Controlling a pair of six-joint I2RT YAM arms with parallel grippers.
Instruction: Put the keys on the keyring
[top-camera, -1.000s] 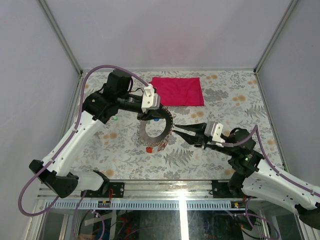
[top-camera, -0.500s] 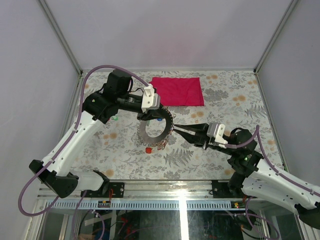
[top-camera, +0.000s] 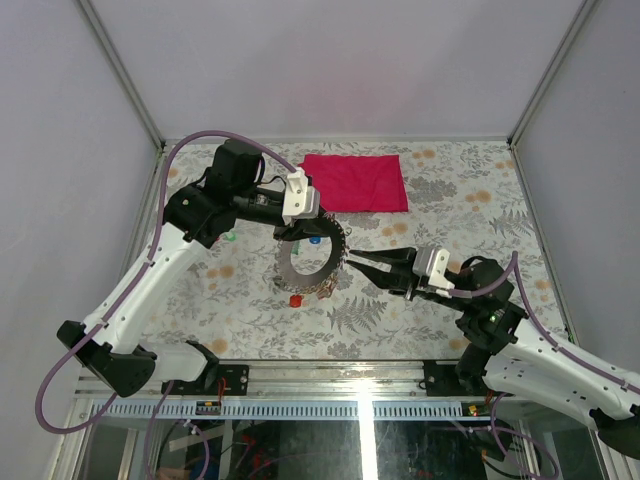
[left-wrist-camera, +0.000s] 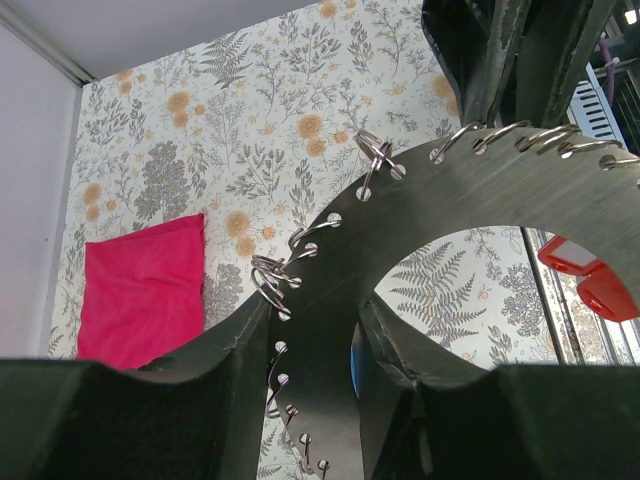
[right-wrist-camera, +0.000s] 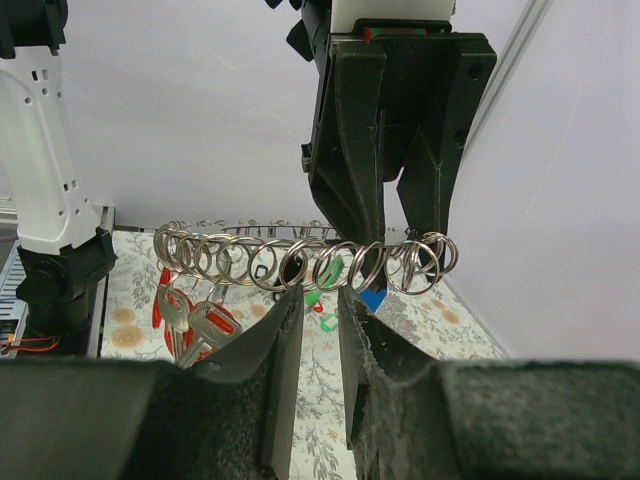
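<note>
**Small nudge at the keyring's rim**

Barely any change in 1 second: a slight swing of the right gripper (top-camera: 350, 262) at the wrist toward the near edge, tips kept at the right rim of the keyring (left-wrist-camera: 480, 190). Red tag (top-camera: 295, 300) under the near rim as before. Probably fine aiming at 1 loop, with no key added meanwhile.

Keyring held up between both arms, in front of the red cloth (top-camera: 355, 182). Clamped at its far rim by the left gripper (left-wrist-camera: 312, 340), fingers closed on the dark band. Right jaws narrowly apart; impossible to tell whether pinching anything.

In the right wrist view: steel loops (right-wrist-camera: 300, 262) in a row along the rim, 2 keys (right-wrist-camera: 195, 325) hanging at the left, green tag (right-wrist-camera: 318, 272) and blue tag (right-wrist-camera: 372, 298) beyond. Only in the left wrist view: the band between the fingers.
</note>
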